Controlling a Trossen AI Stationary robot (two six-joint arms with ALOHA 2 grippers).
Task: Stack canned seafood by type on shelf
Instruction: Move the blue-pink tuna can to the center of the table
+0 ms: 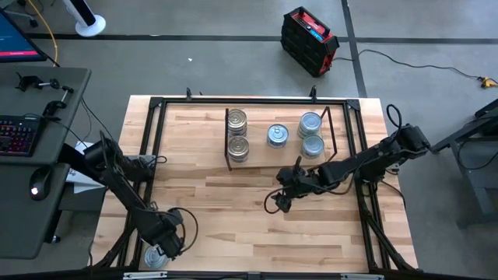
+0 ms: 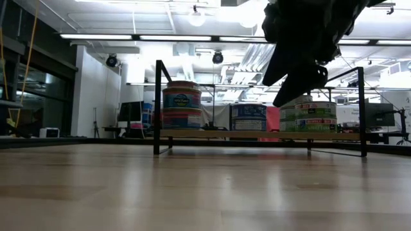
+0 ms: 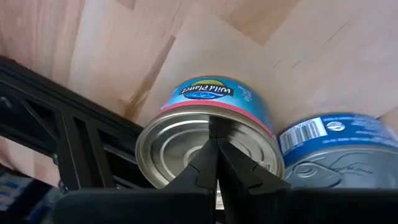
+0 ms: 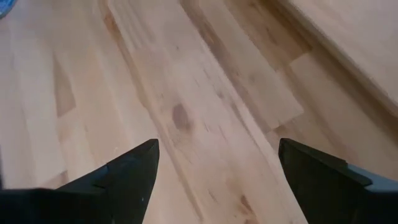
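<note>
Surface: pale butcher-block tabletop [image 1: 233, 202], black-framed. Shelf [image 1: 276, 159] at far centre: gold-lidded tins [image 1: 237, 134] at left, silver-blue tins [image 1: 311, 134] at right. I judge a pickup comes next. Left gripper [image 3: 214, 155], fingers pressed together, over the near-left loose tin [image 3: 208, 146]; it must spread first. Right gripper [image 4: 214, 171] spread wide, empty, mid-table.

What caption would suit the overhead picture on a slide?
Tins sorted on the shelf; the right tool hangs open over bare tabletop, the left tool at the near edge.
</note>
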